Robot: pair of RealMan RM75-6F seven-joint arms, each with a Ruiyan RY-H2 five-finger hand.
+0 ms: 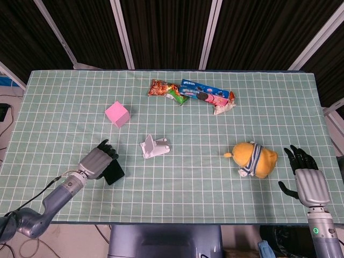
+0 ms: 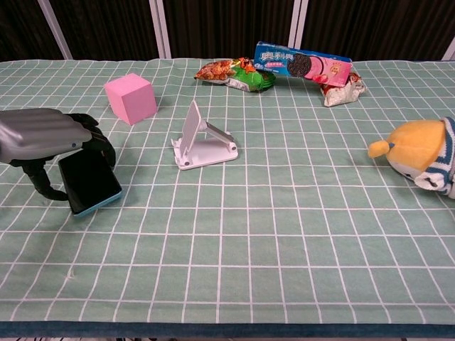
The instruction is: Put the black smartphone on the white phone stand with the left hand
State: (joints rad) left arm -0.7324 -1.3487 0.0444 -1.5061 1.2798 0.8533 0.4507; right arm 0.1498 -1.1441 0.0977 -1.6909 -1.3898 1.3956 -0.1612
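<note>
"What's behind your tabletop (image 1: 269, 107)?"
"Dark, ribbed wall panels (image 1: 166, 32), split by slanted pale metal bars (image 1: 122, 33)."
"And the surface you're working on?"
"A pale green cloth with a white grid, evenly lit. A grey base (image 1: 164, 241) shows under its near edge."

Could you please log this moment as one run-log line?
left hand: grips black smartphone | white phone stand: empty | right hand: open, idle
</note>
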